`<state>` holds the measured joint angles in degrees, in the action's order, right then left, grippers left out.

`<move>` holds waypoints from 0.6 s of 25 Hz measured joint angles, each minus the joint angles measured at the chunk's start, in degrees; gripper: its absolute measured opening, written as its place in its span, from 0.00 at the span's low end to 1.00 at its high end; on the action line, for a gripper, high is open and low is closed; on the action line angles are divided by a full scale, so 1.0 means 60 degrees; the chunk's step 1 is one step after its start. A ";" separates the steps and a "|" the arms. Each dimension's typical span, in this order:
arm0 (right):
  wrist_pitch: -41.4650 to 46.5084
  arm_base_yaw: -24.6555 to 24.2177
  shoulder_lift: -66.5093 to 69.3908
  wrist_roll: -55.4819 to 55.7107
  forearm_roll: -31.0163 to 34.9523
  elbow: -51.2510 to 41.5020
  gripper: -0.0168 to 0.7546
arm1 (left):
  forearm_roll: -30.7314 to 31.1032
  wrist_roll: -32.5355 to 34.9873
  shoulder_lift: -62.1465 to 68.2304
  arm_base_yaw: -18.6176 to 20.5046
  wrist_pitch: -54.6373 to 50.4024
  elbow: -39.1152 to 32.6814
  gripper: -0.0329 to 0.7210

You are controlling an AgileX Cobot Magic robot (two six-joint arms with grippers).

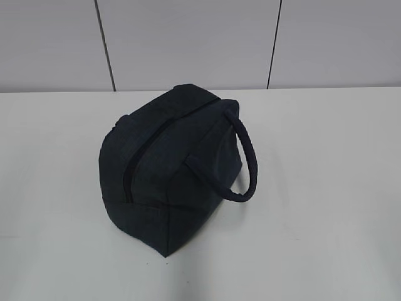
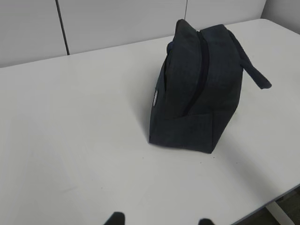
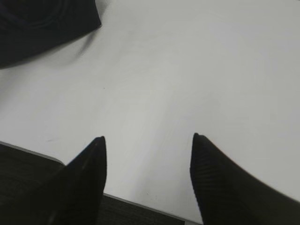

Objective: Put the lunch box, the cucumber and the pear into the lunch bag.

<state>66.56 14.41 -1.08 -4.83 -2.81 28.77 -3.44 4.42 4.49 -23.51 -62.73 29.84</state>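
Observation:
The dark navy lunch bag stands in the middle of the white table, its zipper line closed along the top and its padded loop handle hanging to the right. It also shows in the left wrist view and as a corner in the right wrist view. My left gripper is open and empty, well in front of the bag. My right gripper is open and empty near the table's front edge. The lunch box, the cucumber and the pear are out of view. Neither gripper shows in the exterior view.
The white table runs back to a grey panelled wall. The table's front edge lies under the right gripper, with dark floor below. A table corner and leg show at lower right in the left wrist view.

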 joint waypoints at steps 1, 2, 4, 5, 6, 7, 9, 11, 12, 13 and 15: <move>0.0000 0.0000 0.0000 0.0043 0.0001 0.0000 0.60 | 0.0000 0.0000 0.0000 0.0000 0.0000 0.0000 0.44; 0.0000 0.0000 0.0000 0.0065 -0.0019 0.0000 0.60 | 0.0000 0.0000 0.0000 0.0000 0.0000 0.0000 0.44; 0.0000 0.0000 0.0000 0.0086 -0.0019 -0.0015 0.59 | 0.0000 0.0000 0.0000 0.0000 -0.0011 0.0000 0.44; 0.0000 0.0000 0.0000 0.0086 -0.0019 -0.0015 0.58 | 0.0000 0.0000 0.0000 0.0000 -0.0011 0.0000 0.43; 0.0000 0.0000 0.0000 0.0086 -0.0019 -0.0015 0.58 | 0.0000 0.0000 0.0000 0.0000 -0.0011 0.0000 0.43; 0.0000 0.0000 0.0000 0.0086 -0.0019 -0.0015 0.57 | 0.0000 0.0000 0.0000 0.0000 -0.0019 0.0000 0.42; 0.0000 0.0000 0.0000 0.0106 -0.0019 -0.0015 0.56 | 0.0000 0.0000 0.0000 0.0000 -0.0019 0.0000 0.41; 0.0000 0.0000 0.0000 0.0106 -0.0019 -0.0015 0.56 | 0.0000 0.0000 0.0000 0.0000 -0.0019 0.0000 0.40; 0.0000 0.0000 0.0000 0.0106 -0.0019 -0.0015 0.56 | 0.0000 0.0000 0.0000 0.0000 -0.0019 0.0000 0.39; 0.0000 0.0000 0.0000 0.0106 -0.0019 -0.0015 0.56 | 0.0000 0.0000 0.0000 0.0000 -0.0019 0.0000 0.39; 0.0000 0.0000 0.0000 0.0106 -0.0019 -0.0015 0.56 | 0.0000 0.0000 0.0000 0.0000 -0.0019 0.0000 0.39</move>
<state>66.56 14.41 -1.08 -4.19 -2.93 28.68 -3.44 4.42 4.49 -23.51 -62.85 29.84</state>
